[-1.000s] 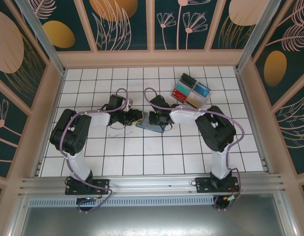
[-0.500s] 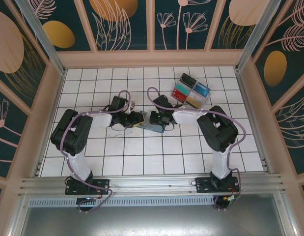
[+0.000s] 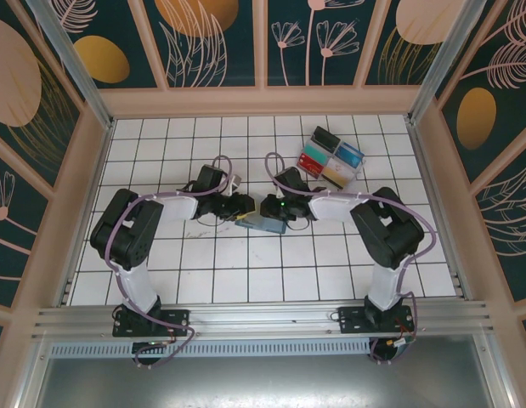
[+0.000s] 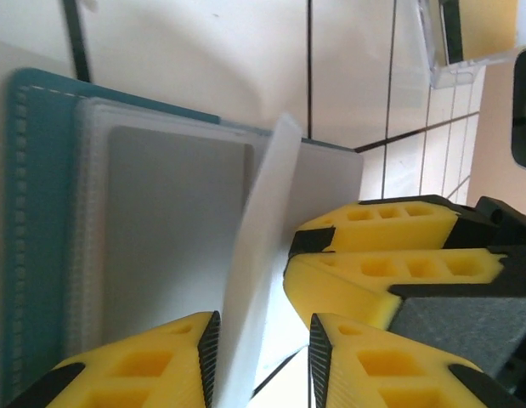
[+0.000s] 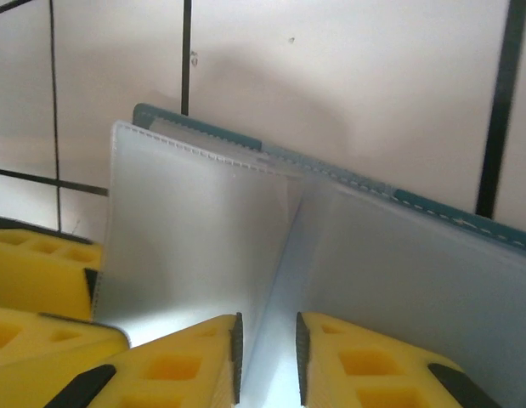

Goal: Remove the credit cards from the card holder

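The left jaws stand slightly spread, with a frosted plastic leaf (image 4: 256, 246) of the card holder (image 4: 33, 221) rising between them and a gap showing on one side. The right jaws sit close on either side of such a leaf, and I cannot tell whether they pinch it. The card holder lies near the middle of the bench (image 3: 246, 280), well apart from the clear tray (image 3: 330, 157) toward the far right corner.
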### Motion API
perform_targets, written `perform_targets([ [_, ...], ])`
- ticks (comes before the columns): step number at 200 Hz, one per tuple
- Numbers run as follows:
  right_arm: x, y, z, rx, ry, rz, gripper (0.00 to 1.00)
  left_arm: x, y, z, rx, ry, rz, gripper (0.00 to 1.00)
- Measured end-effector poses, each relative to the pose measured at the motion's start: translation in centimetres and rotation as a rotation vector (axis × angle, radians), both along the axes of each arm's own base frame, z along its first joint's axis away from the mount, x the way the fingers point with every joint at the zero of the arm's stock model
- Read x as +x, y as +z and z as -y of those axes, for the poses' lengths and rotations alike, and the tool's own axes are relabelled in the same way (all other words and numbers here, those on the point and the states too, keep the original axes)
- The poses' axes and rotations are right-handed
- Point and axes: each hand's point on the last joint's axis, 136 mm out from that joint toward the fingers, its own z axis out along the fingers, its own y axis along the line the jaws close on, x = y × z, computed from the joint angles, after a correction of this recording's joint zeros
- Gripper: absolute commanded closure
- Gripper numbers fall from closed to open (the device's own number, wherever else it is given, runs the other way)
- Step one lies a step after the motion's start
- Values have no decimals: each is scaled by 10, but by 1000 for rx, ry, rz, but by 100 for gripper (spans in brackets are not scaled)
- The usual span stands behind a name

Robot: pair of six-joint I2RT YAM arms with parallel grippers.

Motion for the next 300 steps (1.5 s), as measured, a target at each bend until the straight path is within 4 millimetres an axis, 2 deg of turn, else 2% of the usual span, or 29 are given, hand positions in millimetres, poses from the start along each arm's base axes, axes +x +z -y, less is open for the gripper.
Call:
perform_targets([
  [33,11,35,16,58,-82,59,63,-3,5,10,-34,-19,3,63],
  [58,21,66,35,65,-172,144,62,-5,12,22,-67,-36,17,62],
  [70,26,79,44,62,-218,180,61,-9,15,30,-78,-52,23,58],
  [93,31,93,62,53,-290,223,60,-18,22,50,-86,-97,38,53],
  [112,32,96,70,48,-325,231,59,-18,24,67,-85,-121,57,52],
  [142,32,95,71,41,-332,229,59,-13,16,67,-39,-108,57,52],
  [169,28,92,67,32,-316,218,58,-10,9,61,13,-96,61,57],
  [196,27,89,51,21,-273,197,59,-10,4,47,62,-82,62,63],
  [215,28,84,33,14,-239,178,59,-8,8,25,79,-39,68,62],
  [240,25,66,8,-6,-180,126,57,1,22,-16,100,54,91,61],
  [258,21,47,-2,-41,-156,80,52,12,33,-39,116,118,123,59],
  [277,17,25,-3,-103,-150,40,45,18,37,-48,129,145,138,55],
  [300,14,5,6,-194,-152,17,43,15,30,-51,143,151,124,55],
])
